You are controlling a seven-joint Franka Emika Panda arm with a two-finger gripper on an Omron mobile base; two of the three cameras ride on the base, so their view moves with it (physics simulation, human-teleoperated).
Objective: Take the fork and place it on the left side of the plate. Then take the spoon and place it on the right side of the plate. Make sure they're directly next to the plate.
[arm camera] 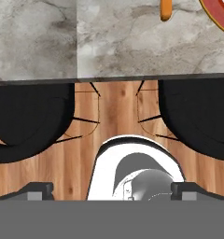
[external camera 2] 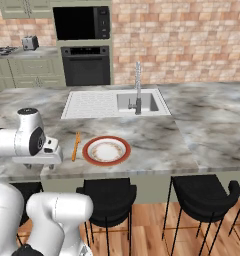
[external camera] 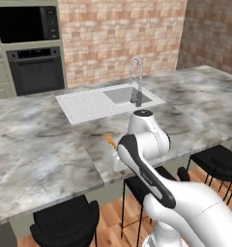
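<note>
Orange is what I am steering by: the slim orange fork (external camera 2: 76, 146) is lying on the grey marbled counter (external camera 2: 157, 137), just beside the left edge of the round plate with the cream centre and broad red-brown rim (external camera 2: 106, 150), its long axis running near to far. Judging from the right base view, it is already sitting where the task wants it, though I cannot tell whether it is touching the rim. I am not finding the spoon with any certainty; a short orange sliver (external camera: 109, 139) is peeking out behind the arm in the left base view, and I cannot tell whether that is the fork again.

I am holding the gripper (arm camera: 111, 191) with its jaws spread wide and empty, hanging off the near edge of the counter, left of the plate, above the black stools (arm camera: 32, 116) and the wooden floor (arm camera: 118, 105). In the hand view the fork's near end (arm camera: 165, 10) is lying up and to the right of the fingers, the plate rim (arm camera: 219, 16) further right. So I am judging that everything I need is lying farther in over the counter and rightward from the hand.
</note>
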